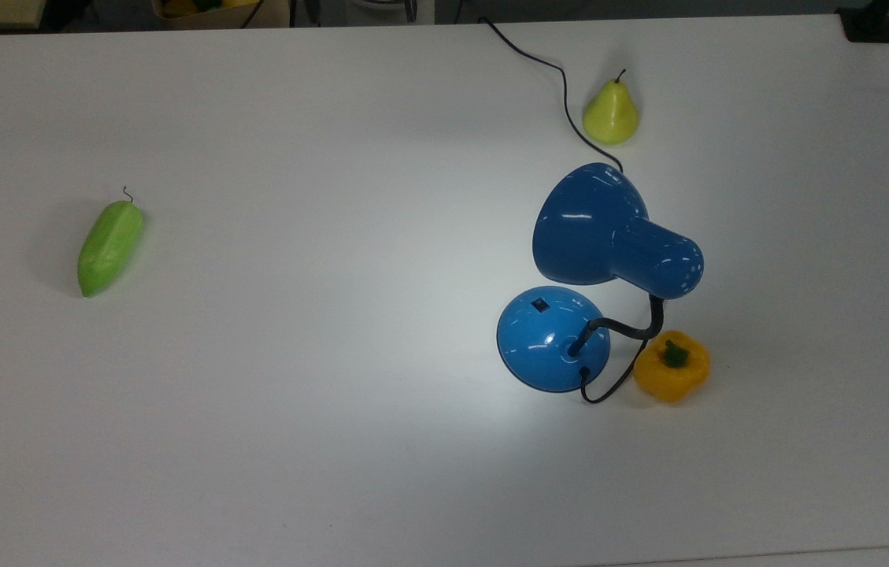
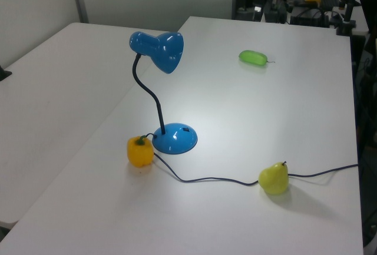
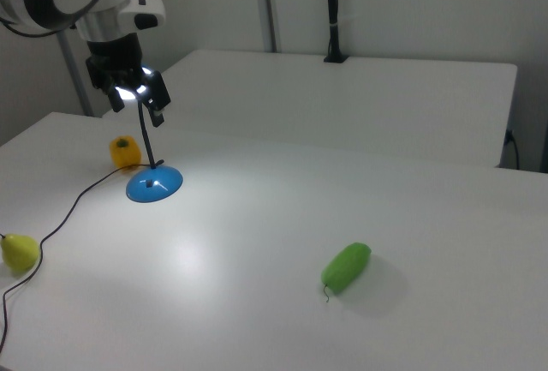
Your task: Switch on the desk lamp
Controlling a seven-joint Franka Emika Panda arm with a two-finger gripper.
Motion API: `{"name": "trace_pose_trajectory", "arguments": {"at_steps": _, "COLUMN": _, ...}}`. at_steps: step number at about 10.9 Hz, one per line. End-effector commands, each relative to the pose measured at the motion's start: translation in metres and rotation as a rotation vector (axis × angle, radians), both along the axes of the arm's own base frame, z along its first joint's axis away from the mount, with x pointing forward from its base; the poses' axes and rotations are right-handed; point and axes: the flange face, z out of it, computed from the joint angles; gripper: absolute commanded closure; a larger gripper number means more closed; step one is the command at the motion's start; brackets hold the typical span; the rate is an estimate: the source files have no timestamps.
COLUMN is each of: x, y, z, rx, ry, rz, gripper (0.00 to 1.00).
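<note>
- The jaws stood apart and held nothing; the gripper [image 3: 141, 101] hung high in the right view, in front of the lamp's shade, well above the table [image 1: 294, 409].
- The desk lamp [image 1: 570, 299] stood toward the top view's right, its round base [image 1: 553, 339] flat on the table and its cone shade [image 1: 598, 232] bent over on the black neck [image 1: 633, 324] to face down.
- A bright pool of light lay on the table around the base, so the lamp looked lit and the task seemed done.
- The small black switch [image 1: 540, 305] sat on the base's dome, on the side away from the neck, likely so a finger could press it from above.
- The cord [image 1: 562, 87] ran from the base past the pear [image 1: 610, 114] to the table's far edge.
- A yellow pepper [image 1: 672, 366] sat just beside the base, and a green vegetable [image 1: 109, 246] lay well apart on the top view's left.
</note>
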Motion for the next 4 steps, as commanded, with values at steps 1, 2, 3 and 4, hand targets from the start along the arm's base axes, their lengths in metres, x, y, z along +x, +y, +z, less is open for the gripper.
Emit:
{"name": "trace_pose_trajectory", "arguments": {"at_steps": 1, "x": 0.0086, "y": 0.0022, "z": -0.0116, "rx": -0.014, "ry": -0.008, "rz": 0.0, "gripper": 0.0}}
{"name": "trace_pose_trajectory", "arguments": {"at_steps": 2, "x": 0.0103, "y": 0.0024, "z": -0.0143, "rx": -0.014, "ry": -0.003, "rz": 0.0, "gripper": 0.0}}
{"name": "trace_pose_trajectory", "arguments": {"at_steps": 3, "x": 0.0109, "y": 0.005, "z": -0.0148, "rx": -0.014, "ry": -0.006, "rz": 0.003, "gripper": 0.0}}
{"name": "trace_pose_trajectory", "arguments": {"at_steps": 4, "x": 0.0111, "y": 0.0076, "z": -0.0164, "rx": -0.016, "ry": -0.003, "rz": 0.007, "gripper": 0.0}}
